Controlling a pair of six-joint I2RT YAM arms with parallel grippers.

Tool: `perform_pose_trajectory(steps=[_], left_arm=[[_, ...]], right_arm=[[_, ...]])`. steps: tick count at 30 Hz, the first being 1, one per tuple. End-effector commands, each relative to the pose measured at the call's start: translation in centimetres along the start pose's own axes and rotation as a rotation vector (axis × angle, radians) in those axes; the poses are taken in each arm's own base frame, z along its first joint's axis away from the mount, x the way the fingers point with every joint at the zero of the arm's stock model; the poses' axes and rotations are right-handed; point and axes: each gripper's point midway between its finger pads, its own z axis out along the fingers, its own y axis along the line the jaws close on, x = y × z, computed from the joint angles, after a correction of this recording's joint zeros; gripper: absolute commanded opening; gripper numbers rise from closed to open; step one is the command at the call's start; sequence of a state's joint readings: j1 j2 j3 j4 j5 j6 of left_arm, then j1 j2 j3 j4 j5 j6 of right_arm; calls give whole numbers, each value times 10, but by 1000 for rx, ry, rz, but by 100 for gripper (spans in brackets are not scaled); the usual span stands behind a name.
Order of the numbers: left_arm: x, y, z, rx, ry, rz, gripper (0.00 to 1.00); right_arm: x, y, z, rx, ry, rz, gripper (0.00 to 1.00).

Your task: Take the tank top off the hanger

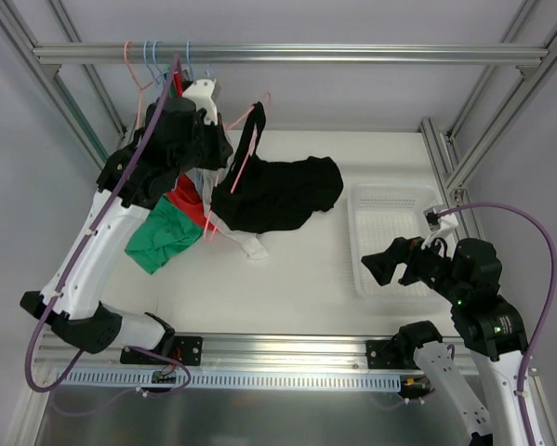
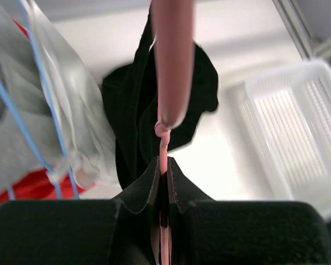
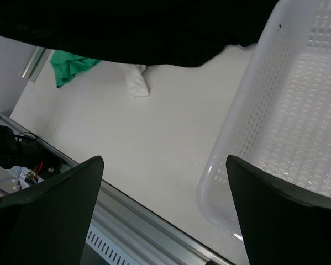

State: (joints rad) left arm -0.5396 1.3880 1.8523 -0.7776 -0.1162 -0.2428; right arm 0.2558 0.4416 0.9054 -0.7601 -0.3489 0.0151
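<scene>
**A:** Entry one, the tank top (image 1: 283,195). Where is it?

**B:** Black, left of centre on the tabletop (image 1: 306,279). Most of it is pooled on the surface. One narrow part rises along the pink hanger (image 1: 245,149), so I judge it not yet off.

**A:** The hanger?

**B:** Thin pink rod, tilted, with its upper end near the rail (image 1: 352,53). The left pincer (image 2: 163,165) is clamped tight on it, fingers pressed together around the rod.

**A:** The right pincer (image 3: 164,165)?

**B:** Fingers spread wide, nothing between them. It hovers well above the tabletop beside the white basket (image 1: 356,242), well apart from the garment.

**A:** Handling notes for the garment?

**B:** Probably light, limp knit cloth with no stiffness. It should fold and slide wherever it is pulled, and it won't break. The likely snag is a strap catching on the hanger's end.

**A:** Recommended hold?

**B:** Pinch a bunched fold of the body close below the hanger, then draw it down and away while the hanger stays fixed. A single thin edge may slip free.

**A:** Other stock?

**B:** A green garment (image 1: 162,240) and a red one (image 1: 187,200) under the left arm.
</scene>
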Motion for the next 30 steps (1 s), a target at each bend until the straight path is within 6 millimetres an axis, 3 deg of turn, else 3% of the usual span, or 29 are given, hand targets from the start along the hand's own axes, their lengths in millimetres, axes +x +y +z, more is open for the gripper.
perform_pose_trajectory(steps=[1,3,4,6,9,10,11,13,15,18,19,22,24,26,28,30], left_arm=[[12,-25,-25,145,-21,-8,0],[31,-46,-39,261,17,8,0],[54,-49,-38,285,70,6,0],[69,-71,-66,419,79,-8,0],[109,-83,-84,501,141,-20,0],[124,-83,-88,514,165,-21,0],[132,-84,-90,524,182,-26,0],[149,-90,-97,559,222,-33,0],[158,-92,-100,563,237,-38,0],[159,-95,-108,581,229,-42,0],[159,-94,-109,583,227,-44,0],[156,-94,-113,589,208,-45,0],[154,-94,-116,594,200,-46,0],[151,-94,-118,600,190,-45,0],[151,-94,-121,605,186,-46,0],[150,-96,-123,621,187,-44,0]], right_arm=[[-20,21,11,-133,-61,-25,99],[-23,40,13,-253,-53,-36,99],[-26,47,15,-292,-53,-32,100],[-41,55,28,-348,-64,-26,99],[-61,66,50,-370,-62,-46,93],[-61,78,56,-400,-49,-93,92],[-60,73,77,-353,-16,-98,90],[-72,93,85,-375,-26,-152,85],[-78,95,108,-333,-21,-168,80],[-71,106,132,-327,14,-223,71],[-69,117,133,-351,22,-237,67],[-58,123,144,-349,53,-257,57],[-55,122,148,-336,60,-258,44],[-52,119,148,-323,57,-258,19],[-53,114,147,-299,45,-258,15],[-61,108,143,-257,8,-255,0]])
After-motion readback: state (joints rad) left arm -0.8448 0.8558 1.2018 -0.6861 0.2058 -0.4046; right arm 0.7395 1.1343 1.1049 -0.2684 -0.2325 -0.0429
